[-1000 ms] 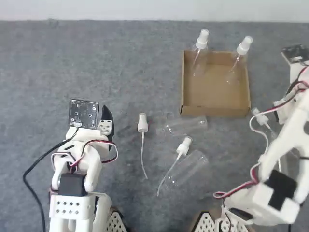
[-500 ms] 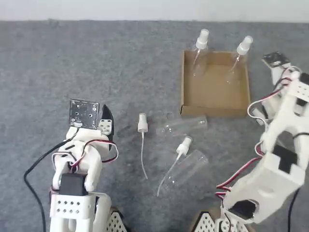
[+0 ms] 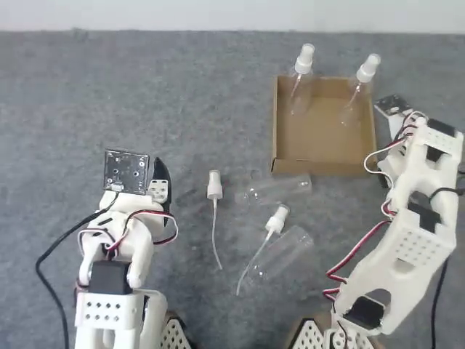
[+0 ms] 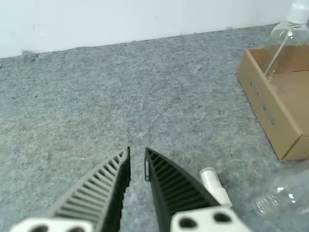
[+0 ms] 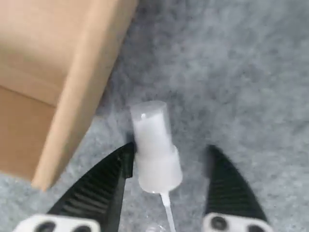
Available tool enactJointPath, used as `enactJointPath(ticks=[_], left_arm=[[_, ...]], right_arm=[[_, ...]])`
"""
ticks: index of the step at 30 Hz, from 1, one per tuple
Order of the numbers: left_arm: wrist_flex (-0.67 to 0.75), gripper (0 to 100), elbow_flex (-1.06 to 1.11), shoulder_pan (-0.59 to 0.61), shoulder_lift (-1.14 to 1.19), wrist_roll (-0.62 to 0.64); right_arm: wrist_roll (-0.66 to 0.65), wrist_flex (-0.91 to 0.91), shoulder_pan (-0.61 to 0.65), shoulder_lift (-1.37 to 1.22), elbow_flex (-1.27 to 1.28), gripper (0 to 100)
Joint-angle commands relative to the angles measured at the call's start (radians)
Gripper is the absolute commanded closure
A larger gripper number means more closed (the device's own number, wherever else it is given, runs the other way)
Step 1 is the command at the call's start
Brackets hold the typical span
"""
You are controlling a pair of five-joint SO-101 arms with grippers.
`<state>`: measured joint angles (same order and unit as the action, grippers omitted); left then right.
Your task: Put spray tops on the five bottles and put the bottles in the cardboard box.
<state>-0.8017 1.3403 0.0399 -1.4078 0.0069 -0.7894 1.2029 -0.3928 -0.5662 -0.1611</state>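
Note:
Two clear bottles with spray tops (image 3: 301, 69) (image 3: 363, 78) stand at the back of the cardboard box (image 3: 323, 156). Two open bottles lie on the carpet in front of it (image 3: 280, 189) (image 3: 282, 251). Near them lie two loose spray tops (image 3: 213, 185) (image 3: 277, 217) with long tubes. In the right wrist view my right gripper (image 5: 169, 150) is open, its fingers on either side of a third white spray top (image 5: 153, 145) beside the box corner (image 5: 72, 87). My left gripper (image 4: 137, 154) (image 3: 161, 182) is shut and holds nothing, left of the loose spray top (image 4: 212, 186).
Grey carpet covers the whole table. My right arm (image 3: 418, 218) stands along the box's right side and hides the carpet there. Open carpet lies left of the box and behind my left arm.
My right arm has swung left toward the box's right side and come down over the third spray top. The left arm has not moved.

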Motion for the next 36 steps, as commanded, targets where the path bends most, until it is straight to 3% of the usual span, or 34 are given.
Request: enactJointPath(ticks=[1, 7, 12, 20, 24, 29, 36], left_arm=[[0.028, 96, -0.007, -0.006, 0.012, 0.011], [0.026, 96, -0.007, -0.017, 0.012, 0.011], [0.025, 96, 0.004, -0.044, 0.012, 0.011], [0.026, 96, 0.005, -0.048, 0.012, 0.011], [0.026, 96, 0.005, -0.048, 0.011, 0.011], [0.026, 96, 0.007, -0.048, 0.011, 0.011], [0.028, 96, 0.008, -0.048, 0.008, 0.011]], right_arm=[[-0.006, -0.010, -0.005, 0.013, -0.012, 92.8], [0.058, 0.033, -0.085, 0.012, -0.140, 96.9], [0.120, 0.200, -0.133, 0.012, -0.388, 99.3], [0.124, 0.526, -0.099, 0.013, -0.825, 99.3], [0.247, 0.596, -0.059, 0.018, -0.985, 99.4], [0.348, 0.598, 0.016, 0.090, -0.924, 99.4], [0.465, 0.598, 0.202, 0.364, -0.611, 99.4]])
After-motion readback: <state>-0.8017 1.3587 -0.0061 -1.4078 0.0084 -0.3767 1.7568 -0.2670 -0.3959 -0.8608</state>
